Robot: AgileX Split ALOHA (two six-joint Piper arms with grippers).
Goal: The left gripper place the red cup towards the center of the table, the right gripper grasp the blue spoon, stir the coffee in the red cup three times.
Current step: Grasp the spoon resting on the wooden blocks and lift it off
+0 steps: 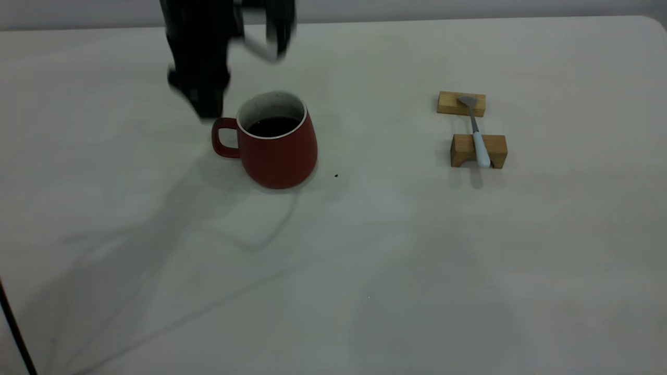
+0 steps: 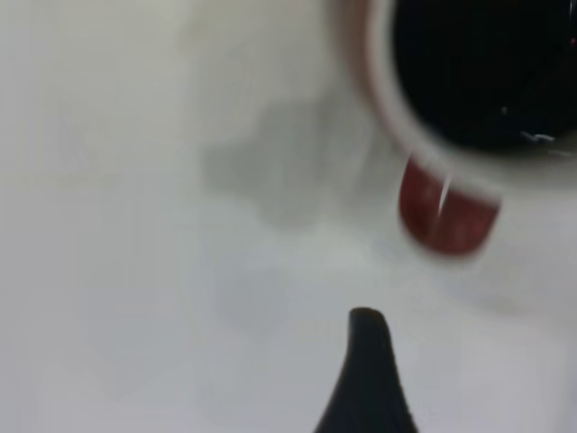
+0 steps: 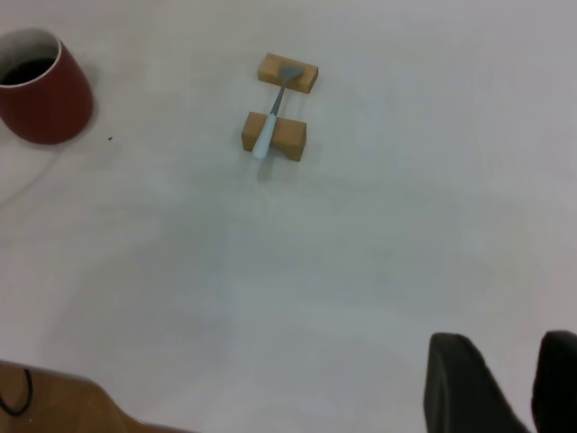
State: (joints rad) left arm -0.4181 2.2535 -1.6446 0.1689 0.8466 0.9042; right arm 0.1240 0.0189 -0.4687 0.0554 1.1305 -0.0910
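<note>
So the surface [image 1: 365,271] was big, plain off-white, just a tiny dark speck [image 1: 336,176] near the red cup [image 1: 279,148]. The cup stood left of centre, coffee [image 1: 273,126] inside. My left gripper [image 1: 206,107] hung just behind the handle, fully open. I'd have grabbed low and slid gently, no sloshing. The right gripper [image 3: 505,383], slightly parted, sat well away from the blue spoon [image 1: 477,133] bridging two wooden blocks [image 1: 478,150].
</note>
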